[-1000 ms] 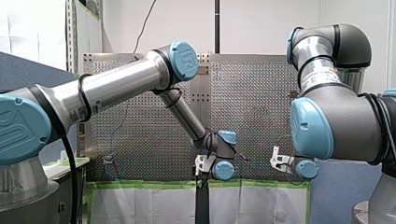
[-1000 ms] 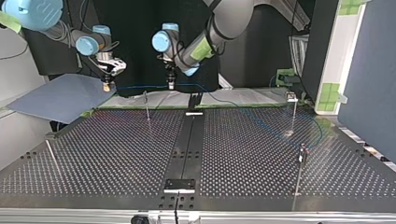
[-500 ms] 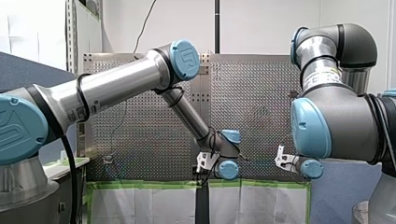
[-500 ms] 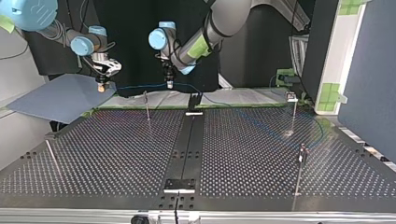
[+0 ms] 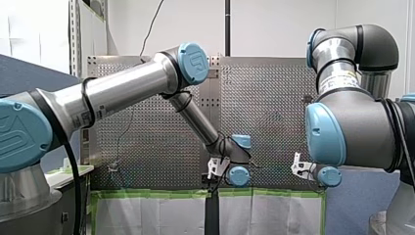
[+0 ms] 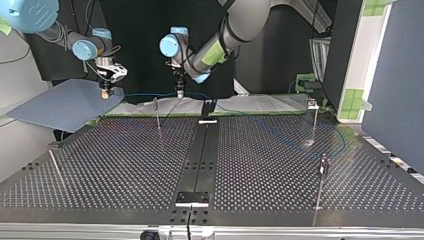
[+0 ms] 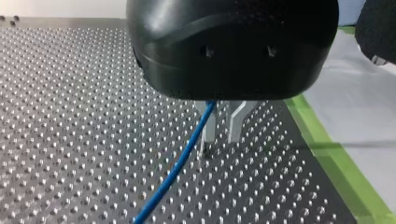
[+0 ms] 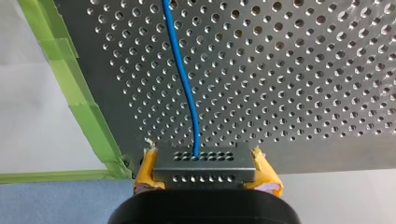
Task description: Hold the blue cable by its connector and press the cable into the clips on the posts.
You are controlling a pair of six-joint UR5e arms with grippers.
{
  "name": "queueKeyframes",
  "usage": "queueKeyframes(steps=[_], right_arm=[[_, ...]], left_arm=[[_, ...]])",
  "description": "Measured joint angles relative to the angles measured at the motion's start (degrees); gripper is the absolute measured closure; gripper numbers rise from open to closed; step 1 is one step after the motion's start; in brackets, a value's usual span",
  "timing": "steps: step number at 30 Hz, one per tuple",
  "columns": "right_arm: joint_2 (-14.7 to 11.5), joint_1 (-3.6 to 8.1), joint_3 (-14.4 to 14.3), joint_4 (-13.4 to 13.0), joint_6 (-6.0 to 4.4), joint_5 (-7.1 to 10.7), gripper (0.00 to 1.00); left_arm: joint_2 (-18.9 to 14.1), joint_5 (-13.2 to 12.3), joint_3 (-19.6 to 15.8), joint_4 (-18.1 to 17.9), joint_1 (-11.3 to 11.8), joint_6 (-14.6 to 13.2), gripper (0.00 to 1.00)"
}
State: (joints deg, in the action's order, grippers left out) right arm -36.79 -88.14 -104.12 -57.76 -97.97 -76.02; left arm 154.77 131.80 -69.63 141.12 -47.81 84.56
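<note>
My right gripper clamps the connector; the blue cable leaves ahead at 12 o'clock. On my left gripper the fingers stand apart, the cable seemingly between them.

My right gripper clamps its yellow pads on the connector beside the perforated table; my left gripper points down above that table, metal fingers slightly apart.

Bright even light, soft glare on the table, distant detail blurred, perhaps from compression.
</note>
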Motion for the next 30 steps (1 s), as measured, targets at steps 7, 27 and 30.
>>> queueKeyframes(steps=[7,27,30], right_arm=[[0.0,-0.30,0.1,-0.2,0.04,0.76,1.00],[0.4,-0.09,1.1,-0.6,-0.25,0.91,1.00],[0.5,-0.13,1.1,-0.7,-0.23,0.92,1.00]], left_arm=[[2.3,-1.1,2.2,1.0,2.1,1.3,0.83],[4.2,-3.5,7.0,3.6,3.8,3.0,0.83],[4.3,-3.7,7.0,3.6,3.9,2.8,0.83]])
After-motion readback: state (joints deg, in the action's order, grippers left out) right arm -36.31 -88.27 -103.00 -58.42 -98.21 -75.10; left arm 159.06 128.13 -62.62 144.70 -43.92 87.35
